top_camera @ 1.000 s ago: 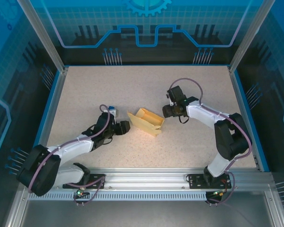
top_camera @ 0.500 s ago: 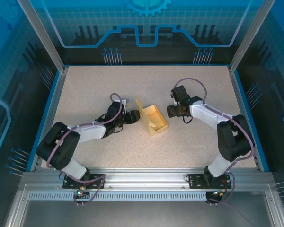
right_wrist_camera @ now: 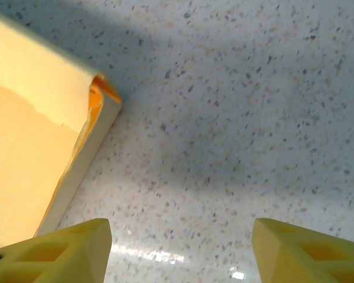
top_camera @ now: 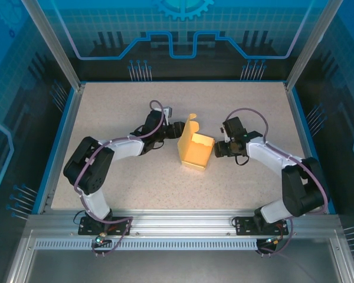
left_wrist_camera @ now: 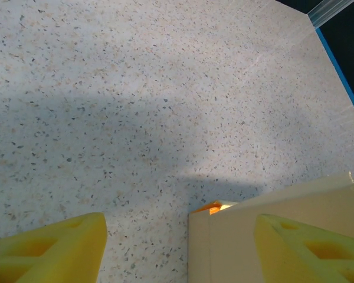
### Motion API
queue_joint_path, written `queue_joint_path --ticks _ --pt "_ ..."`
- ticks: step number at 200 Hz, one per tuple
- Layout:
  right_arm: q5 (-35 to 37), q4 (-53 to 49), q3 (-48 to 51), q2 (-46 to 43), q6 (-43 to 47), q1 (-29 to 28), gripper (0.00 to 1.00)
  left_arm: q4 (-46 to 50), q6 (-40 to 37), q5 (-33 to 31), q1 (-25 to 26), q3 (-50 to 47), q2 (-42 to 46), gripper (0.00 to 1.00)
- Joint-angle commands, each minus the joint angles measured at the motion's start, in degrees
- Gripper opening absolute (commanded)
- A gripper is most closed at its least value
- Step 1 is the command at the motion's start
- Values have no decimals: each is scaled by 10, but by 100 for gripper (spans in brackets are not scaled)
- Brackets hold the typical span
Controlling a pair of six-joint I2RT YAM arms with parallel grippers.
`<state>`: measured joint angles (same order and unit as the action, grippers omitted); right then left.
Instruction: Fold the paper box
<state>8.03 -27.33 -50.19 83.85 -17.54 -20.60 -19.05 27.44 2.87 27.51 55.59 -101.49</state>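
The paper box (top_camera: pixel 196 152) stands half formed in the middle of the table (top_camera: pixel 124 112), one flap (top_camera: pixel 190 125) raised at its far side. My left gripper (top_camera: pixel 177 130) and right gripper (top_camera: pixel 217 148) flank it, both spread and empty, the left perhaps brushing its wall. I should brace with the right and press that flap over slowly.

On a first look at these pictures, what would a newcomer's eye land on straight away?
The pale yellow paper box stands out at once, partly folded and upright in the middle of the speckled table, with one flap rising at its far left corner. The two arms close in on it from either side, the left hand by its left wall and the right hand by its right, both open.
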Motion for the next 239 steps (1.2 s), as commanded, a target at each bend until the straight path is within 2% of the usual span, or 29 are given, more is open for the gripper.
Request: queue_joint_path --ticks 1,68,149,197,218,239 --pt "-37 -6 30 -28 -20 0 65 23 -28 0 -14 -14 39 68" --pt "-63 24 55 -9 -54 -47 62 60 -48 -30 -32 -67 120 69" --pt "-64 65 10 43 -104 -177 61 88 -59 -47 -69 -107 199 69" --pt "14 34 13 -28 -43 -158 63 87 -59 -28 -70 -130 230 70" --pt "-17 64 23 -57 11 -116 63 81 -59 -23 -70 -141 241 70" --pt "-53 85 10 -49 57 -71 63 81 -61 -21 -70 -144 248 70"
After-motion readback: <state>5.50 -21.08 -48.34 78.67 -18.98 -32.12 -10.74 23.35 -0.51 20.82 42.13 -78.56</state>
